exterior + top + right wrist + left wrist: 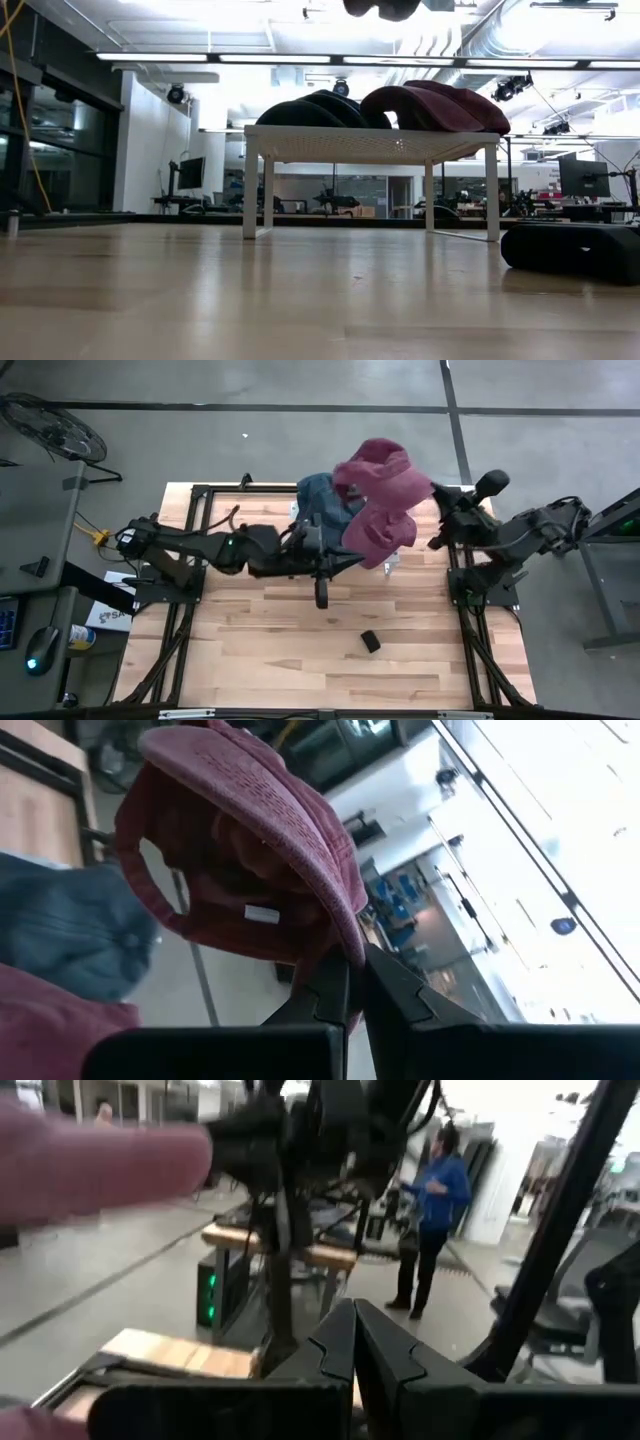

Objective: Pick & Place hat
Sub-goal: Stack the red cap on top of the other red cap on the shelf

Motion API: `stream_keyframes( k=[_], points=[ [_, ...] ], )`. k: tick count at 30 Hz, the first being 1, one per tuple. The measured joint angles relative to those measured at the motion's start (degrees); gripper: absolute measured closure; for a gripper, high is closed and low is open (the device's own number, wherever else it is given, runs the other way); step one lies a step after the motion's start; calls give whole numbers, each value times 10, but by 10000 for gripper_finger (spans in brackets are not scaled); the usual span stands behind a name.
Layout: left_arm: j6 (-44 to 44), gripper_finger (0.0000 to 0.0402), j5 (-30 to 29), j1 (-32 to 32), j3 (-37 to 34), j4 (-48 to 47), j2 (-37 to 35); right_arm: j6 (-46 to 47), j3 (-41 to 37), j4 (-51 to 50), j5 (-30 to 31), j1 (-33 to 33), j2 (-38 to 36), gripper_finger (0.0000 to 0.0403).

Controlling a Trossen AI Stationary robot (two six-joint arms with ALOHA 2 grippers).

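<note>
Upper centre of the high view: right pincer pinches a maroon hat by its brim above the white rack holding hats; left pincer pressed together, empty

A white rack stands on the wooden table. On top of the rack lie dark hats and, touching them, maroon hats. Beside the rack, low on the table, sits a black block. Above the rack, a dark arm part hangs.
</note>
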Motion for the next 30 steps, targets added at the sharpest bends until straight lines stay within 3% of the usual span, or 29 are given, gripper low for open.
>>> stream_keyframes(
  k=[5, 8, 12, 18, 24, 30],
  points=[
    [-14, 401, 34, 35, 0, -56, 0, 0, 0, 5, 33, -30, -25, 397],
    [-16, 401, 85, 57, -23, -62, -1, 0, 1, 15, 41, -58, -33, 397],
    [-38, 401, 144, 86, -96, -54, -18, 5, 1, 17, 64, -101, -27, 397],
    [-60, 401, 244, 127, -232, 44, -88, 12, 1, 37, 69, -151, -13, 397],
    [-76, 401, 252, 150, -369, 56, -217, 70, 1, 37, 49, -193, 0, 397],
    [-119, 401, 194, 147, -484, 63, -348, 145, 1, 10, -32, -233, 24, 397]
  ],
)
